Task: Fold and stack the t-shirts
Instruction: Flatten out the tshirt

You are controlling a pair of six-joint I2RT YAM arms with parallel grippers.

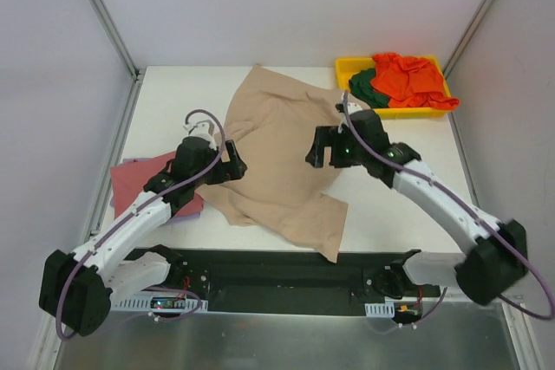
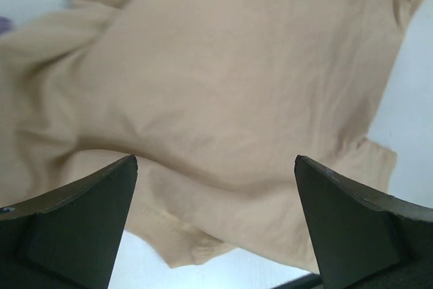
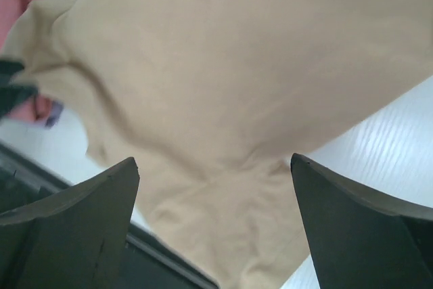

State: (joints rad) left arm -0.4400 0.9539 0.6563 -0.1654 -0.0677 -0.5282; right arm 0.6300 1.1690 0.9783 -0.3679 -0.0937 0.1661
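A large tan t-shirt [image 1: 282,153] lies spread and rumpled across the middle of the table, also filling the left wrist view [image 2: 230,79] and the right wrist view [image 3: 230,79]. My left gripper [image 1: 232,165] hovers over its left edge, open, nothing between its fingers [image 2: 74,221]. My right gripper [image 1: 323,150] hangs over the shirt's right side, open and empty too. A dusty-red t-shirt [image 1: 143,181] lies flat at the left on a lavender one [image 1: 128,162]. Orange-red t-shirts [image 1: 412,80] and a dark green one [image 1: 368,88] are heaped in the bin.
A yellow plastic bin [image 1: 347,65] stands at the back right corner. A black rail [image 1: 286,266] runs along the table's near edge by the arm bases. Grey walls close in the left, back and right sides.
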